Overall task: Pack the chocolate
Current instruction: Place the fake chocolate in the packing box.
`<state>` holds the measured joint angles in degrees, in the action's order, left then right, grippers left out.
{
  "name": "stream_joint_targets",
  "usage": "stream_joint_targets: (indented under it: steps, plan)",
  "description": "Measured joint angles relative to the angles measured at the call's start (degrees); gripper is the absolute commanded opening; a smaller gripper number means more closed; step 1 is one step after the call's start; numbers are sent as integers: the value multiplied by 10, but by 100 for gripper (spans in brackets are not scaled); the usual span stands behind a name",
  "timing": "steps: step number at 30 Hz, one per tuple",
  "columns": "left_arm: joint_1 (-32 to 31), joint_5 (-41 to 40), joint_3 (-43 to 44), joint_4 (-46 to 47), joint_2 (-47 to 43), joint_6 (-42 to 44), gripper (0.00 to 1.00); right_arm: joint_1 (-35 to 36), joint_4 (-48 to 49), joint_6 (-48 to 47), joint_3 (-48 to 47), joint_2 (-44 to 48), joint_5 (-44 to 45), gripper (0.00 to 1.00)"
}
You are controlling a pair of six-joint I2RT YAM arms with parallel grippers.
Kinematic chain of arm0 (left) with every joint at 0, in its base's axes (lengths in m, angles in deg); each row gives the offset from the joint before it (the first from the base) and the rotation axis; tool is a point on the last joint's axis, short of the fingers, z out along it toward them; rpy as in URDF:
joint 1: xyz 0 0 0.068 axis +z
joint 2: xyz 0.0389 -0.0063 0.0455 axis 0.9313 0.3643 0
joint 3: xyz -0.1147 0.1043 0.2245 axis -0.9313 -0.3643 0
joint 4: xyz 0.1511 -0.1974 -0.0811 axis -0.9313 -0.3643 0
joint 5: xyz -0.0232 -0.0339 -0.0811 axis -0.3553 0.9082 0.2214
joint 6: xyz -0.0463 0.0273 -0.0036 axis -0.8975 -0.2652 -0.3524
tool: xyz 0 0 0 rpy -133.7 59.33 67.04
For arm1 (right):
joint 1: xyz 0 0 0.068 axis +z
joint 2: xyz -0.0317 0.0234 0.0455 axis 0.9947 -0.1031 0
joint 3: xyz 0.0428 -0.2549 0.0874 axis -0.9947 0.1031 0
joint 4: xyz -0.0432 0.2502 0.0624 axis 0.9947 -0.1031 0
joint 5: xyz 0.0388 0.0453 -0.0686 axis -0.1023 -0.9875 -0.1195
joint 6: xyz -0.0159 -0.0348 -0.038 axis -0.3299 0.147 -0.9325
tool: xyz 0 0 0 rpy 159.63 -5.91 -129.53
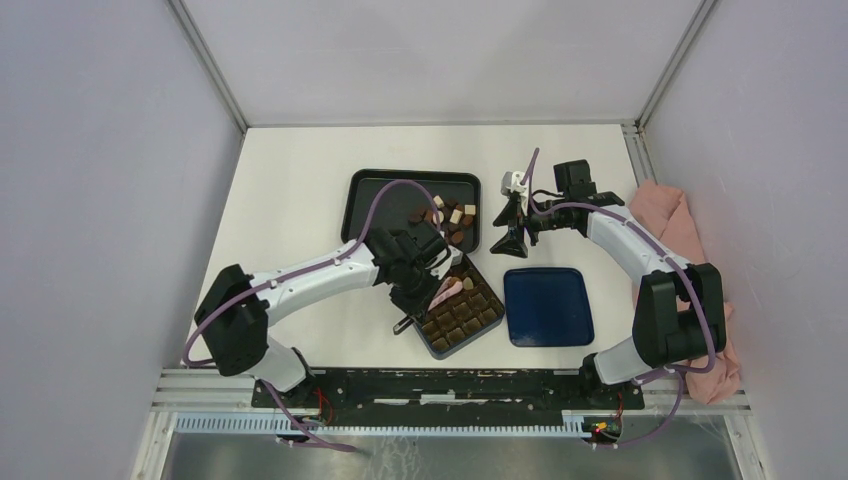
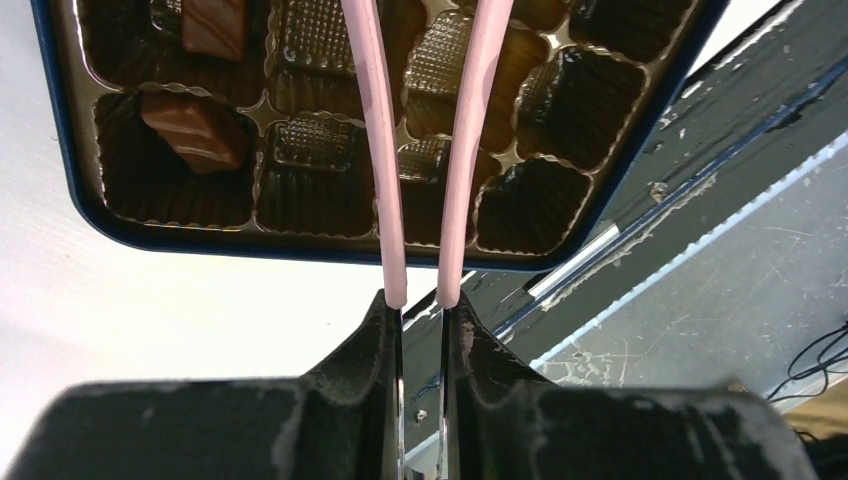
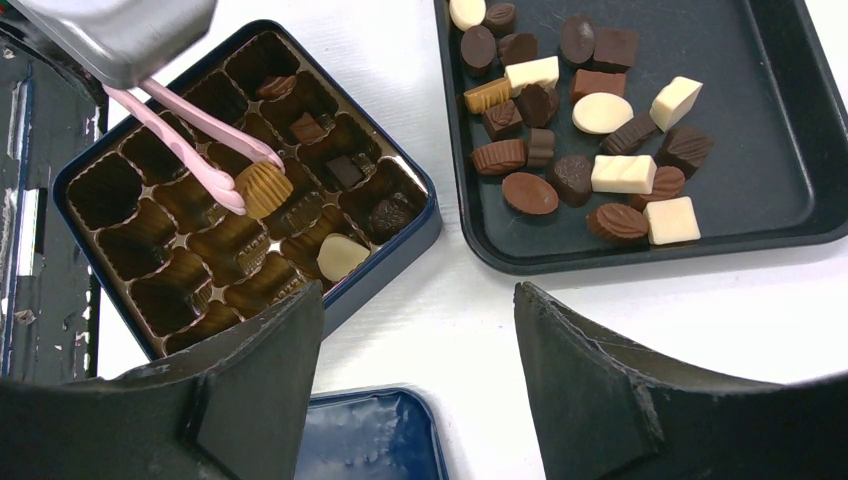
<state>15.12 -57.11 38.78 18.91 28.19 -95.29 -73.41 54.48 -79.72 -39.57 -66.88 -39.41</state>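
A ridged caramel chocolate is pinched in the pink tweezers over a middle cell of the box. About five pieces are seated there and most cells are bare. Some twenty chocolates wait on the black tray beside the box. The left gripper clamps the tweezers, and the right gripper hangs with its jaws apart.

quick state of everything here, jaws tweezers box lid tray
left jaws, shut on the pink tweezers
right jaws, open, holding nothing
pink tweezers, tips pinching a ridged caramel chocolate over the box
box, lid off, a few pieces in, most compartments empty
blue lid, lying flat beside the box
black tray, holding the loose chocolates
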Motion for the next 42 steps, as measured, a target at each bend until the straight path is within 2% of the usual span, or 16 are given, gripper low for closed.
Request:
stream_joint_targets:
  steps: [15,42]
  plan:
    - [-10,-34,5,-17,22,0,32,-3,0,-1,0,0,0,76]
    - [-16,-42,12,-22,28,0,41,-5,-8,-6,0,0,-4,76]
